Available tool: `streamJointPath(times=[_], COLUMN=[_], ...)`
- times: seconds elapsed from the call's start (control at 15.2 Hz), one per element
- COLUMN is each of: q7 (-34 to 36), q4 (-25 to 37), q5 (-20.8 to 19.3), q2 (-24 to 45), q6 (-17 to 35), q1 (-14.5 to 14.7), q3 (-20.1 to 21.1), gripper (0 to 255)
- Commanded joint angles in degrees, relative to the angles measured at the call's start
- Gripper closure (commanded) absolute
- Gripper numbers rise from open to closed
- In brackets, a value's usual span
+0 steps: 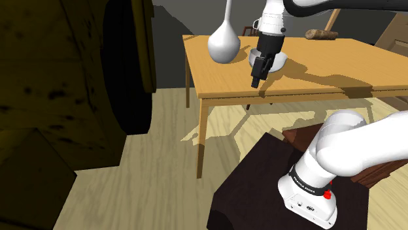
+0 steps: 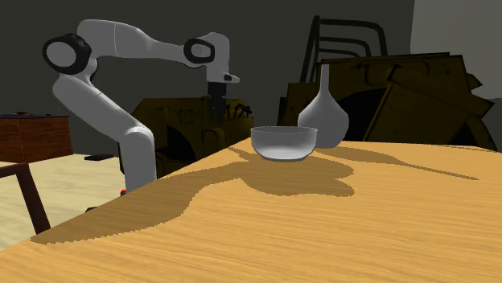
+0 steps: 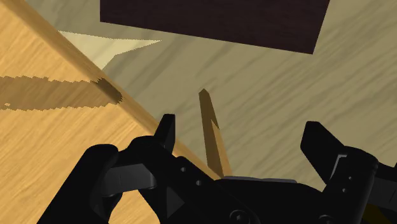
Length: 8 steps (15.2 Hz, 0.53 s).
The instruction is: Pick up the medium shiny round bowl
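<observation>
On the wooden table, the shiny grey round bowl sits upright a little way in from the edge that faces the stand. A pale long-necked vase stands just beside it on the same tabletop. Over that stand-side edge of the table I have the black gripper hanging clear of the bowl, its jaws wide apart with nothing held between them. Through the wrist view I look past the fingers at the table's rim, one table leg and the floor below.
</observation>
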Motion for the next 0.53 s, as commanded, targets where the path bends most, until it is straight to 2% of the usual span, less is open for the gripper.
streamJointPath(times=[0.0, 0.46], q7=[0.0, -9.19], q4=[0.0, 8.01], q5=[0.0, -5.12], q2=[0.0, 8.7], q6=[0.0, 0.56], q1=[0.0, -2.32], q3=[0.0, -8.01], gripper=[0, 0])
